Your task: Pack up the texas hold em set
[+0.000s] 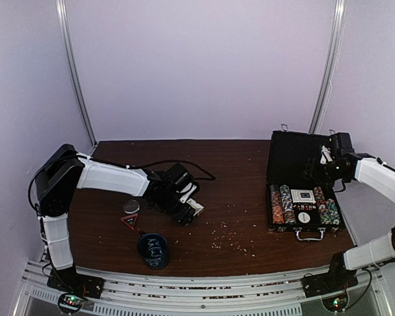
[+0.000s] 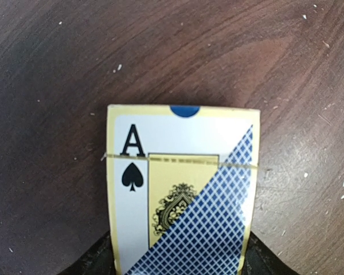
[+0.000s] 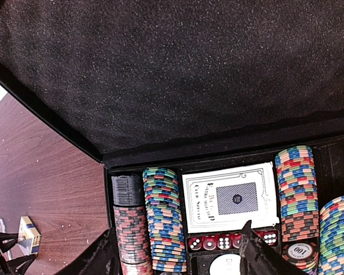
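The black case (image 1: 295, 157) stands open at the right, lid upright. Its tray holds multicoloured chip rolls (image 3: 163, 217), a white card deck (image 3: 232, 197), red dice (image 3: 218, 243) and a white dealer button (image 3: 225, 266). My left gripper (image 1: 189, 207) is shut on a second card deck (image 2: 183, 189), a boxed deck showing an ace of spades, low over the wooden table. That deck also shows in the top view (image 1: 197, 209) and the right wrist view (image 3: 27, 234). My right gripper (image 3: 178, 260) is open and empty, hovering over the case tray in front of the lid (image 3: 172, 74).
A dark round cup with white scribbles (image 1: 153, 249) stands near the front edge. A small round grey disc (image 1: 131, 207) and a red triangular piece (image 1: 130, 221) lie left of my left gripper. Crumbs are scattered on the table (image 1: 237, 240).
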Controlling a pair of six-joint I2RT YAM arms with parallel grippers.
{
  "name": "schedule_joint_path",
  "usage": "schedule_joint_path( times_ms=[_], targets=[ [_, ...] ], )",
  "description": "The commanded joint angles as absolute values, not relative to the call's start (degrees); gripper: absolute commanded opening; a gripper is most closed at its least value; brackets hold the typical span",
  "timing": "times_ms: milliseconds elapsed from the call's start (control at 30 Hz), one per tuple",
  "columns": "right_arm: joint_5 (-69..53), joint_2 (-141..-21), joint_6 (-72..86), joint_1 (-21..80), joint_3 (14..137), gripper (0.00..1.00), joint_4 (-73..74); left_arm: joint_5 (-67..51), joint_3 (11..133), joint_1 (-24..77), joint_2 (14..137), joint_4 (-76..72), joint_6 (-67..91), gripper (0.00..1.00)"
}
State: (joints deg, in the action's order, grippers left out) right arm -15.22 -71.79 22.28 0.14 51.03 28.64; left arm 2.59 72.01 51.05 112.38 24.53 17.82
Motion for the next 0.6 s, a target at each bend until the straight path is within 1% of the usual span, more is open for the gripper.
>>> schedule_joint_path(
  times_ms=[0, 267, 433, 567],
  targets=[
    [-16.04, -70.91, 23.08, 0.31, 50.76, 0.70, 27.68, 1.39, 71.57, 50.81, 112.52, 22.77, 16.87, 0.65],
    [-24.73, -71.18, 26.90, 1.72, 50.54, 0.70, 27.12, 0.47, 71.95, 51.38, 108.60, 21.45, 18.96, 0.61],
    [-31.51, -73.60, 30.74, 7.99, 50.50, 0.70, 26.38, 0.50, 75.24, 54.08, 105.68, 19.93, 19.98, 0.60],
    [-38.72, -74.61, 37.52, 12.84, 49.31, 0.71, 19.50, -0.07, 78.29, 56.14, 104.79, 18.29, 21.31, 0.57]
  ],
)
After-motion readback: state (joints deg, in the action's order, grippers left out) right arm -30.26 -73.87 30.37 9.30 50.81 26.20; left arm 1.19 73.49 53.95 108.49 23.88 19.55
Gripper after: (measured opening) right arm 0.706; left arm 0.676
